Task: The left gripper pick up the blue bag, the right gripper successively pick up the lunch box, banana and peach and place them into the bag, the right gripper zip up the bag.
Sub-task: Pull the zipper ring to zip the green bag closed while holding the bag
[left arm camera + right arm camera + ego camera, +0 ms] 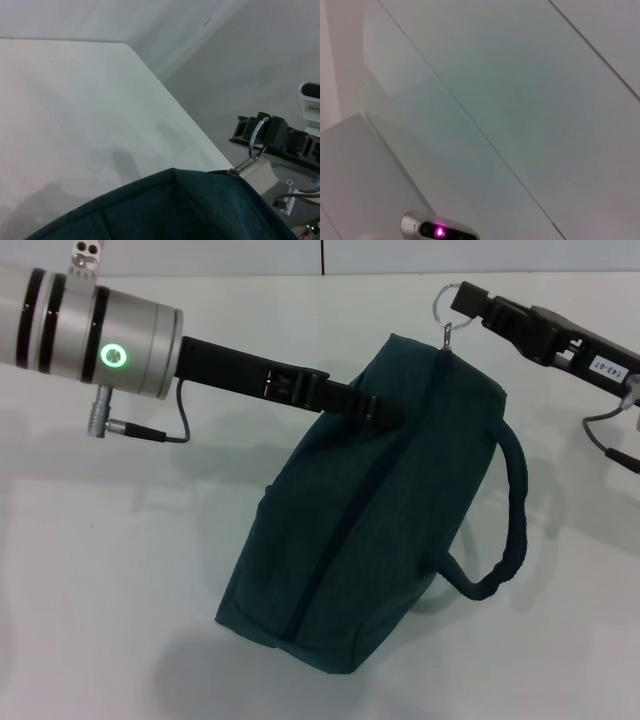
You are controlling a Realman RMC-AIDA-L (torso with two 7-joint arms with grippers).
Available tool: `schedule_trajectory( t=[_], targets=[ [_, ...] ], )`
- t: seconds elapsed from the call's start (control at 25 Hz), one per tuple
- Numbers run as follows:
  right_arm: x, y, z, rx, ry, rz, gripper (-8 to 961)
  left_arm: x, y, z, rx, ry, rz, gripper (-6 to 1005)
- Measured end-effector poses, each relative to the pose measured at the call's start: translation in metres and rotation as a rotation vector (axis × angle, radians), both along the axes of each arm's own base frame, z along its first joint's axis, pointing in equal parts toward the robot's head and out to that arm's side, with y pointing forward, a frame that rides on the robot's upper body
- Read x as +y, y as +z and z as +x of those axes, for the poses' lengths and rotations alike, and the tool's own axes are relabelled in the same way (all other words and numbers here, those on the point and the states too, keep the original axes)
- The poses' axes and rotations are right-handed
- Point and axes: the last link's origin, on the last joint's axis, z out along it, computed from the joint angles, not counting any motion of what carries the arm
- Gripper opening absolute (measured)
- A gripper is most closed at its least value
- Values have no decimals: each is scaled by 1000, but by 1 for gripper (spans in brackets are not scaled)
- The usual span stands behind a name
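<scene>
Head overhead, left wrist close: shared blue bag [380, 510].

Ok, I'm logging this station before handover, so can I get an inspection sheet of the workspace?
Surface: white table, bare where visible.
Job's things: blue bag closed, tilted; lunch box, banana, peach not visible.
Clutter: nothing seen.
Grippers: left gripper against the bag's side; right gripper shut on the zipper ring at the bag's far end.
Cables: grey cable under the left wrist; another by the right arm.
Surroundings: pale wall.
</scene>
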Motion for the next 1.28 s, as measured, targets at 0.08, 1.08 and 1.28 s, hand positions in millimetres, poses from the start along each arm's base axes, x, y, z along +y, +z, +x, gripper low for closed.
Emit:
schedule_trajectory(
  t=[0.08, 1.08, 1.28],
  targets=[
    [0, 0, 0, 0, -1, 0, 17, 0, 0, 1, -1, -2, 0, 727],
    [-10, 11, 19, 117, -77, 11, 17, -12, 4, 7, -115, -105, -12, 54],
    [-12, 14, 23, 160, -97, -9, 17, -19, 1, 11, -136, -160, -33, 54]
  ],
)
